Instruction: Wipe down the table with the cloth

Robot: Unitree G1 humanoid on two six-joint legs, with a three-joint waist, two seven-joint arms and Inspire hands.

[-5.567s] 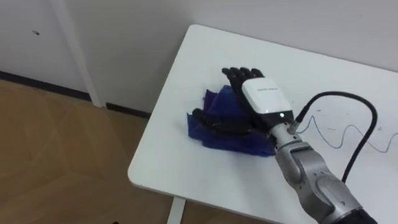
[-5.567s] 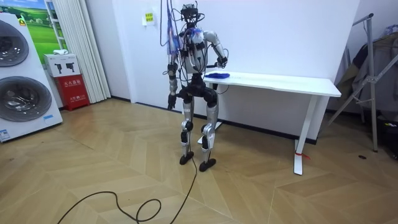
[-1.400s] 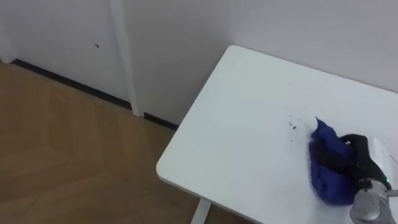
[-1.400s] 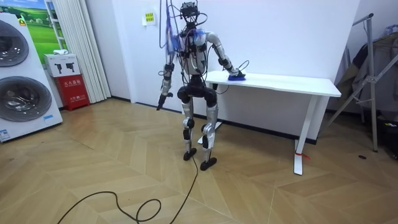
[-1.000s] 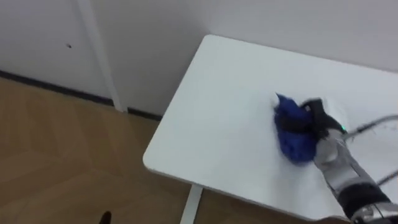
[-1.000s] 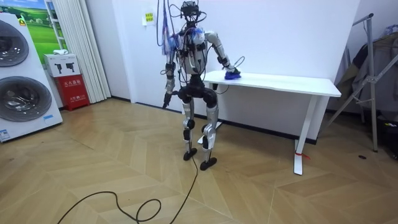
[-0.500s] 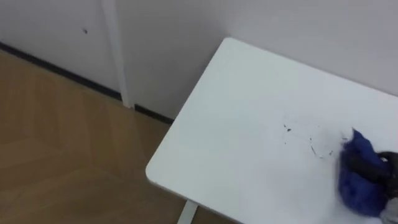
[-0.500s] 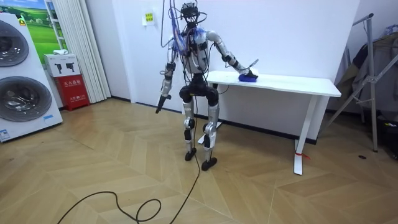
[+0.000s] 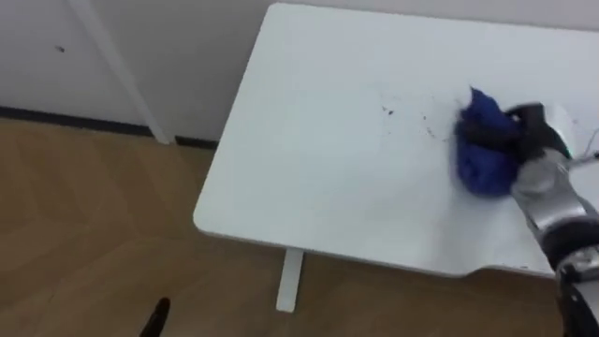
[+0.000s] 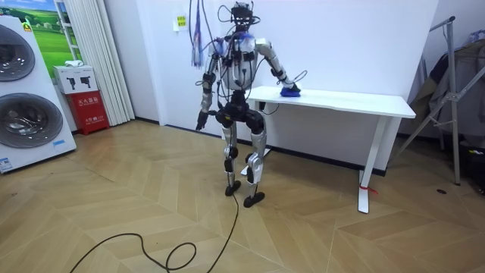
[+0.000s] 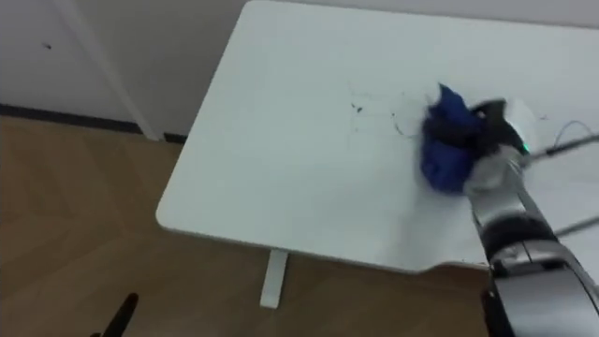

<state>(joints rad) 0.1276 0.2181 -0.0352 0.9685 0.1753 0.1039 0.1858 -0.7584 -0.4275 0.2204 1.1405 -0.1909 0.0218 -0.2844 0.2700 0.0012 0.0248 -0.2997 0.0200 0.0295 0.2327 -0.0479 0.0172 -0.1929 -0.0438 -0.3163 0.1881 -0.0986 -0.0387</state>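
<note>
1. On the white counter (image 9: 309,159), toward its right part in the eye views, lies a bunched blue cloth (image 9: 485,161). It rests on the top, set back from the near edge.
2. The right hand (image 9: 538,126) comes in from the right side and sits on the cloth. Its dark fingers (image 9: 494,133) are curled over the upper part of the bundle and grip it, and the cloth bulges out to the left of them and below them.
3. Just left of the cloth, thin dark scribbles (image 9: 412,117) mark the counter top. The cloth's left edge is near them; whether it touches the closest stroke I cannot tell.
4. Under the near edge a white leg (image 9: 289,279) goes down to the wooden floor (image 9: 84,234). A pale wall (image 9: 187,65) with a dark skirting strip along its foot stands beyond the counter's left end.
5. In the room view the robot stands upright on both feet at the end of the counter that lies on the room view's left. Its right arm is stretched out over the top, with the cloth under the hand, near that end.
6. The left hand (image 10: 201,120) hangs beside the hip on the room view's left, well apart from the counter. It is too small there for me to tell how it is held.
7. A washing machine (image 10: 23,98) and a red box (image 10: 89,111) stand at the far left of the room view, and a metal rack (image 10: 455,91) stands at its right.
</note>
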